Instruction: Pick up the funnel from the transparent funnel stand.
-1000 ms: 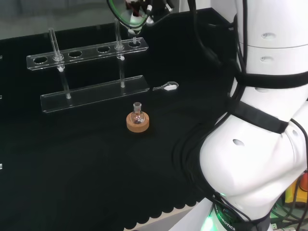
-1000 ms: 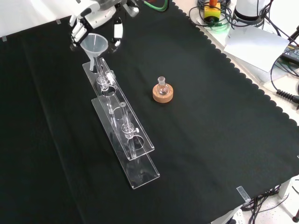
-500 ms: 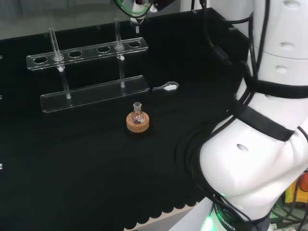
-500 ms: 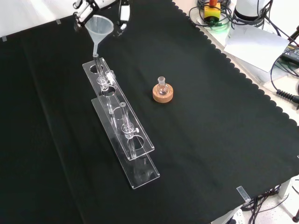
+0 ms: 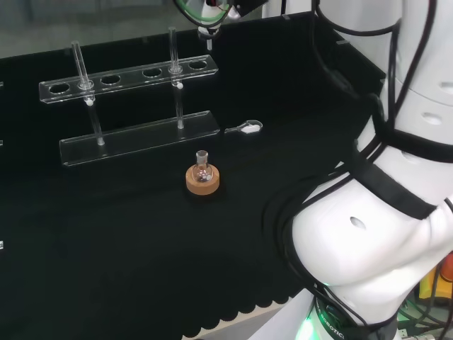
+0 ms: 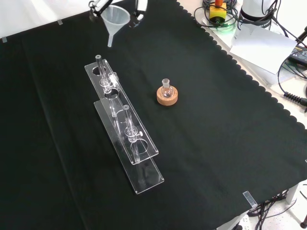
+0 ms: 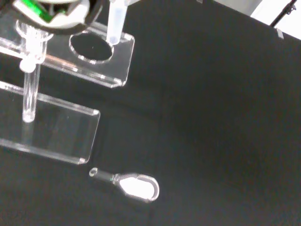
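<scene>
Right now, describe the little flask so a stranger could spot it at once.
In the front view, find the long clear funnel stand on the black cloth. To its right a small clear flask sits upright in a round cork ring, the one brown thing among clear ware.

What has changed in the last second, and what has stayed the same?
The hand has lifted the funnel up out of the funnel stand; its stem now hangs clear above the end hole. The stand, the small flask on its cork ring and the spoon have not moved.
</scene>
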Controlling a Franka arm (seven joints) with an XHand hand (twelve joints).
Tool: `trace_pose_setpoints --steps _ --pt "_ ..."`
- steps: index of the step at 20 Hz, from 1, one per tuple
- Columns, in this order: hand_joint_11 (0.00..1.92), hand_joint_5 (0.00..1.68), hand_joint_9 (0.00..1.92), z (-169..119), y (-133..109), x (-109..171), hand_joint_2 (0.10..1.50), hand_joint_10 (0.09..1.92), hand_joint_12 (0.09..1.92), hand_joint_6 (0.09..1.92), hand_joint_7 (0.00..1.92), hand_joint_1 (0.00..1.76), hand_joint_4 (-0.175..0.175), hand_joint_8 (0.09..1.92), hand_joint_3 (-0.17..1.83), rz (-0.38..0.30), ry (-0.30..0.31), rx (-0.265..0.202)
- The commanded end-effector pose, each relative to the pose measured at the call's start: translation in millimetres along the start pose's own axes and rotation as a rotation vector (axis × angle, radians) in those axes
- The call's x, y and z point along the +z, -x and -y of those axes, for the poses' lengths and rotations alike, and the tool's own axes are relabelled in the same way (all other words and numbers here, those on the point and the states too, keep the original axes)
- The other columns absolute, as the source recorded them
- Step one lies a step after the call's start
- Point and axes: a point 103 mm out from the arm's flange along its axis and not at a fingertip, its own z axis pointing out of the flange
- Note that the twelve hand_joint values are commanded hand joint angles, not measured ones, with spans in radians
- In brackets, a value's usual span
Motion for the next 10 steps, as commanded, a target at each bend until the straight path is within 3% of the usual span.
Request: trace_pose_setpoints --steps 1,10 --pt "0.85 0.85 1.22 59 -31 19 0.72 0.25 1.08 0.67 0.95 1.00 0.009 0.57 0.69 -0.001 -0.046 -0.004" --pt "0.86 0.86 1.24 93 -70 45 0.72 0.24 1.06 0.67 0.96 1.00 0.007 0.57 0.70 -0.017 -0.083 -0.042"
